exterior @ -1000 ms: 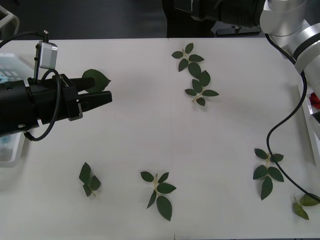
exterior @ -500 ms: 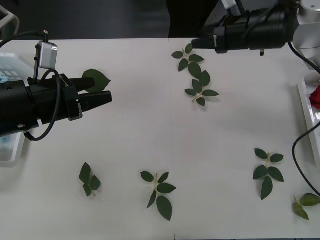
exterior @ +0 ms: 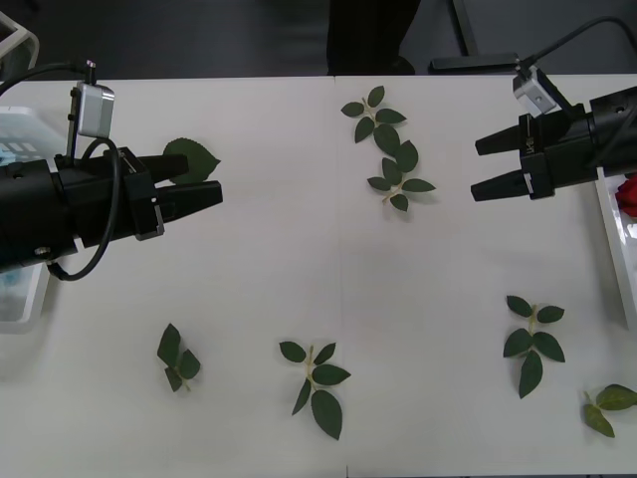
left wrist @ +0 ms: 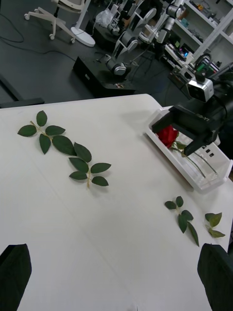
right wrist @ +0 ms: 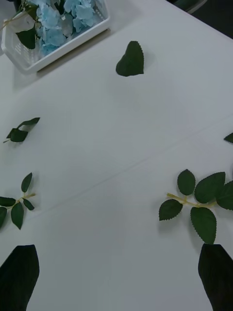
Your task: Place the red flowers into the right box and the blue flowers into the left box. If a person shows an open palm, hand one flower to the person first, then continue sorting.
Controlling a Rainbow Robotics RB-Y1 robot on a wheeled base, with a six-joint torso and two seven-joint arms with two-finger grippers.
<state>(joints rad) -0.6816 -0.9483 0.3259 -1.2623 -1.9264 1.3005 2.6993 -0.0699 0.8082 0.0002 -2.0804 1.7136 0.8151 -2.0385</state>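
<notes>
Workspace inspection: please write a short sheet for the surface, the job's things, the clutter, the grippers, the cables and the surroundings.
Surface: white table, no flowers lying on it.
Job's things: blue flowers in the left box; a red flower in the right box.
Clutter: loose leaf sprigs scattered on the table.
Grippers: left gripper open, empty, above the table's left side; right gripper open, empty, beside the right box.
Cables: black cable looping at the left arm.
Surroundings: office chair, equipment shelves behind.

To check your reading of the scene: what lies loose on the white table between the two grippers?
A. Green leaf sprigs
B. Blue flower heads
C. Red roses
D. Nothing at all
A. Green leaf sprigs lie scattered on the table; the blue flowers sit in the left box, and a red rose lies in the right box.
</notes>
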